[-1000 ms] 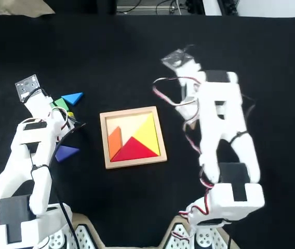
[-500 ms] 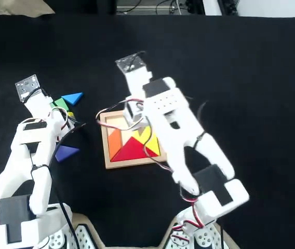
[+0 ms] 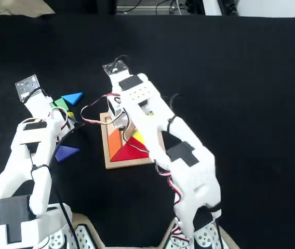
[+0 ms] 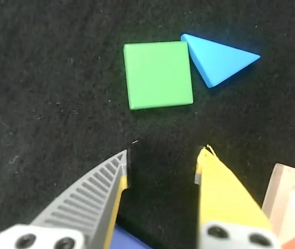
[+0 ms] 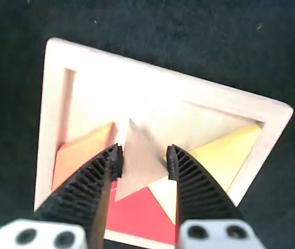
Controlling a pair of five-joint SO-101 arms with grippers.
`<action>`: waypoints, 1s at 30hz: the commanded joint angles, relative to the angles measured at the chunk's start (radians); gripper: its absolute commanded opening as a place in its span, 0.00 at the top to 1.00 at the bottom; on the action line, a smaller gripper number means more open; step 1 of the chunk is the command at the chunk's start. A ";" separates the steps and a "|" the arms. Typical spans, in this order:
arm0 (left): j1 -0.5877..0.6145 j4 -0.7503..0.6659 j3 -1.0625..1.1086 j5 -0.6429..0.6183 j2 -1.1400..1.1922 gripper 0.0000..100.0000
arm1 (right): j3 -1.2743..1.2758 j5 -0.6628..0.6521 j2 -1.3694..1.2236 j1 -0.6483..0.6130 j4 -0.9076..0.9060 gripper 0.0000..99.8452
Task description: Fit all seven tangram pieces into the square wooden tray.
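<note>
Table in black, both arms out over it. The right arm leans across the square wooden tray, covering much of it from the high view. The left arm stands off to the tray's side, over the loose pieces.

In the tray: red triangle along one edge, yellow triangle beside it, orange piece on the opposite side, bare wood behind them. The right gripper is clamped on a pale wooden triangle, carried above the tray's middle and overlapping the red and orange.

The left gripper hangs with jaws apart, nothing between them but cloth. Just past its tips, a green square and a light blue triangle touch at a corner. A dark blue triangle lies apart, between the left arm and the tray.
</note>
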State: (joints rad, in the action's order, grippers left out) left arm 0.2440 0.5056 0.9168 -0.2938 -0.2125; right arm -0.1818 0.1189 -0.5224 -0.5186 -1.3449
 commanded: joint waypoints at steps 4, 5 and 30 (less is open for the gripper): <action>-0.010 -0.020 -0.007 0.005 -0.029 0.78 | -0.067 0.012 0.005 -0.064 -0.018 0.91; -0.010 -0.020 -0.007 0.005 -0.029 0.78 | -0.067 0.012 0.005 -0.075 -0.025 0.91; -0.010 -0.020 -0.005 0.005 -0.029 0.78 | 0.002 0.052 0.010 -0.074 -0.028 0.91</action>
State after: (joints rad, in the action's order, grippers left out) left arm 0.2440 0.5056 0.9168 -0.2938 -0.2125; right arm -0.1711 0.1649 -0.5255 -0.5892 -1.3694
